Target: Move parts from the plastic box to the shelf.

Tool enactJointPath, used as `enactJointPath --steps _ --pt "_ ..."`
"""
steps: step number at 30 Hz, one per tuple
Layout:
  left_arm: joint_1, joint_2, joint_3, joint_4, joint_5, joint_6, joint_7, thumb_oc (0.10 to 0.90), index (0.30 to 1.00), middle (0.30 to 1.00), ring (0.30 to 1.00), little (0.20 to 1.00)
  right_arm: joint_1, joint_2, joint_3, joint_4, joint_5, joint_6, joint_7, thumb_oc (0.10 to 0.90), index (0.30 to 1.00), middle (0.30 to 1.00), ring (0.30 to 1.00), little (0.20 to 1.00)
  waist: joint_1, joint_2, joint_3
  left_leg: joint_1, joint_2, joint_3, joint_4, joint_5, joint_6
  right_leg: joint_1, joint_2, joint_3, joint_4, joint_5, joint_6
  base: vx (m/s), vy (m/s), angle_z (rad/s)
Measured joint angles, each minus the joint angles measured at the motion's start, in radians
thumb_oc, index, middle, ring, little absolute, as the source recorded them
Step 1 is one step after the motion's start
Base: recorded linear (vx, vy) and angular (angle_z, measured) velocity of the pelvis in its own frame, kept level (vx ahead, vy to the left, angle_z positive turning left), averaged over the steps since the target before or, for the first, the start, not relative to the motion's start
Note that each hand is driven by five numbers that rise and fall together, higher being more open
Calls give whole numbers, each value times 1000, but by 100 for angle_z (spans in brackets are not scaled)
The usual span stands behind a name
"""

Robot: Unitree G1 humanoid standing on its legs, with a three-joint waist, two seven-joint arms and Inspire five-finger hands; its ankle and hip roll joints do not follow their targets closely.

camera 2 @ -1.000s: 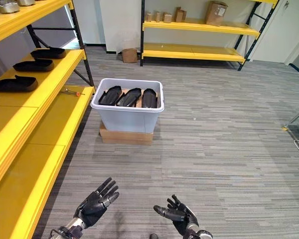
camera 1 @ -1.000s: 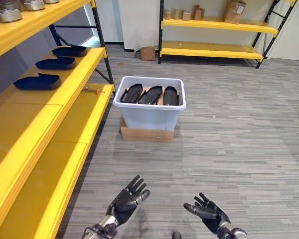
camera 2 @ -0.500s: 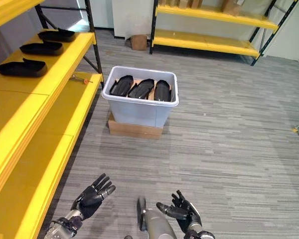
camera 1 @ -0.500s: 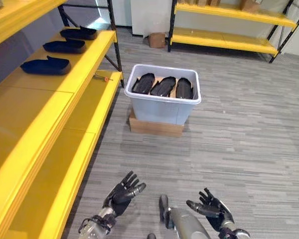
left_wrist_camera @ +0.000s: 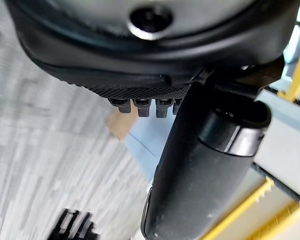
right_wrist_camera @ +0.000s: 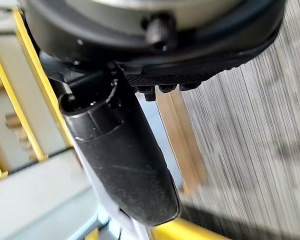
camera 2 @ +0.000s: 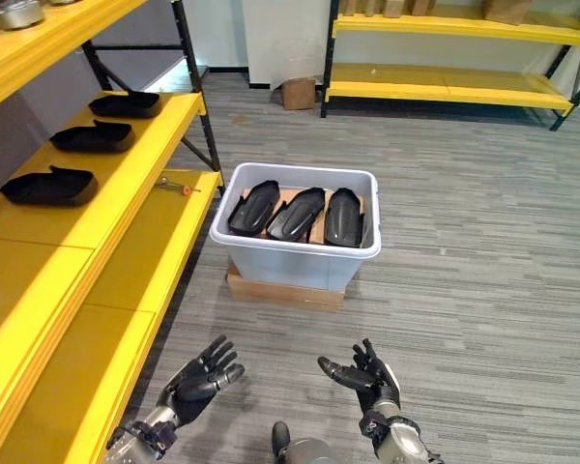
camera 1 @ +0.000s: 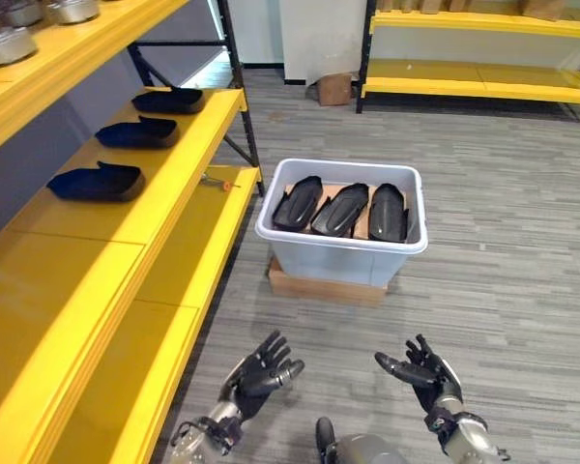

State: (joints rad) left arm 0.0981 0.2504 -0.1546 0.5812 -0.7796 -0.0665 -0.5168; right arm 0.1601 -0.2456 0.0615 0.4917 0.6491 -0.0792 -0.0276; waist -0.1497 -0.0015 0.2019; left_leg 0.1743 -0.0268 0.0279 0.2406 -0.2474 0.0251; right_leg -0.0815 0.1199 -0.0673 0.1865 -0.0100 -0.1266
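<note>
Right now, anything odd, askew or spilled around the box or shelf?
Mostly tidy. One stray: a small orange-tipped tool lies alone on the lower shelf near the upright. The plastic box sits level on a flat cardboard base, three black parts inside. Three parts sit on the middle shelf. Both hands, left hand and right hand, are open and empty.

Silver-grey forearms; dark left hand (camera 1: 256,375), dark right hand (camera 1: 427,372); black segmented fingers (camera 1: 282,365).

Both arms reach forward low, the left robot hand (camera 1: 261,372) and right robot hand (camera 1: 427,372) empty, fingers spread.
</note>
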Motion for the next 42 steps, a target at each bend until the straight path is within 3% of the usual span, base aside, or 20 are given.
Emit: enactJointPath --steps 4,7,9,11,17,20,23,25,26,30,31,32,35,38,39,42 --pt "-25 0 -31 -4 2 16 -9 900 1000 1000 1000 1000 11 -18 -24 34 0 -3 -100 900 1000 1000 1000 1000 -29 3 -3 -43 0 0 97 9 -17 1 8 20 7 -38 19 98 -134 -18" --pt "-27 -1 -60 2 6 18 -11 900 1000 1000 1000 1000 33 -19 -27 42 -4 -7 -154 900 1000 1000 1000 1000 -40 8 -4 -156 3 42 342 28 -62 1 0 36 8 -65 1 66 -70 -12" --pt "-20 -3 -74 3 6 18 -12 900 1000 1000 1000 1000 36 -18 -28 69 -4 -8 -175 900 1000 1000 1000 1000 -41 15 -10 -191 8 44 416 35 -61 14 -2 44 8 -55 -18 71 -53 -20" --pt "-14 -5 -79 2 4 18 -13 900 1000 1000 1000 1000 46 -6 -37 94 -13 -14 -212 900 1000 1000 1000 1000 -37 20 -14 -212 4 40 409 26 -47 22 2 82 6 -51 -36 14 -27 -38" --pt "-34 -3 -78 0 3 15 -10 900 1000 1000 1000 1000 54 -8 -35 95 -70 -30 -231 900 1000 1000 1000 1000 -69 16 -13 -212 19 41 275 31 -49 11 3 88 14 -46 -32 1 -11 -10" --pt "-48 -4 -78 0 0 1 -5 900 1000 1000 1000 1000 54 -7 -32 95 -71 -30 -222 900 1000 1000 1000 1000 -67 17 -13 -225 22 50 283 27 -54 -33 4 85 33 -72 -30 3 -99 5" --pt "-47 -7 -77 3 8 -3 25 900 1000 1000 1000 1000 56 -3 -32 96 -77 -30 -212 900 1000 1000 1000 1000 -61 14 -12 -302 20 52 384 79 -114 -54 -11 73 51 -84 -25 -1 -74 9" --pt "-35 -15 -77 10 12 -2 42 900 1000 1000 1000 1000 56 -5 -32 96 -80 -30 -188 900 1000 1000 1000 1000 -60 16 -11 -357 28 113 447 137 -87 -52 -37 75 48 -77 -27 -2 20 16" --pt "-31 -17 -77 10 14 -1 45 900 1000 1000 1000 1000 59 -4 -30 96 -80 -30 -182 900 1000 1000 1000 1000 -57 15 -9 -369 37 131 443 115 -57 -49 -39 75 42 -71 -34 1 94 9" --pt "-24 -17 -77 11 10 -7 49 900 1000 1000 1000 1000 45 -8 -20 96 -84 -29 -173 900 1000 1000 1000 1000 -8 1 26 -391 2 128 118 118 -46 -18 -60 116 -6 -35 -29 41 99 -18" --pt "-5 -18 -76 14 8 -14 51 900 1000 1000 1000 1000 36 -24 -7 96 -88 -29 -167 900 1000 1000 1000 1000 8 10 43 -417 0 107 -28 173 -51 7 -52 130 -39 -22 -16 135 119 -47" --pt "11 -22 -77 28 8 -21 54 900 1000 1000 1000 1000 33 -41 -6 96 -90 -29 -159 900 1000 1000 1000 1000 16 27 62 -442 11 103 -65 217 -63 40 -33 136 -53 -24 -15 186 119 -46" --pt "31 -29 -56 53 5 -27 48 900 1000 1000 1000 1000 38 -68 -6 97 -93 -27 -116 900 1000 1000 1000 1000 22 52 64 -447 17 69 -204 275 -92 60 -12 147 -74 -28 -19 158 47 -20" --pt "45 -30 -8 92 10 -32 44 900 1000 1000 1000 1000 51 -75 -3 98 -98 -24 -38 900 1000 1000 1000 1000 47 48 79 -433 50 -5 -270 302 -100 114 18 195 -85 -26 -29 203 78 -36" --pt "50 -29 -1 99 10 -34 44 900 1000 1000 1000 1000 51 -81 -1 97 -100 -25 -17 900 1000 1000 1000 1000 49 30 91 -432 55 0 -253 305 -94 135 18 204 -88 -29 -19 171 99 -40" --pt "49 -28 3 99 10 -41 33 900 1000 1000 1000 1000 44 -109 1 96 -105 -26 30 900 1000 1000 1000 1000 45 32 91 -425 60 6 -212 306 -89 167 21 215 -88 -57 -13 161 91 -19"
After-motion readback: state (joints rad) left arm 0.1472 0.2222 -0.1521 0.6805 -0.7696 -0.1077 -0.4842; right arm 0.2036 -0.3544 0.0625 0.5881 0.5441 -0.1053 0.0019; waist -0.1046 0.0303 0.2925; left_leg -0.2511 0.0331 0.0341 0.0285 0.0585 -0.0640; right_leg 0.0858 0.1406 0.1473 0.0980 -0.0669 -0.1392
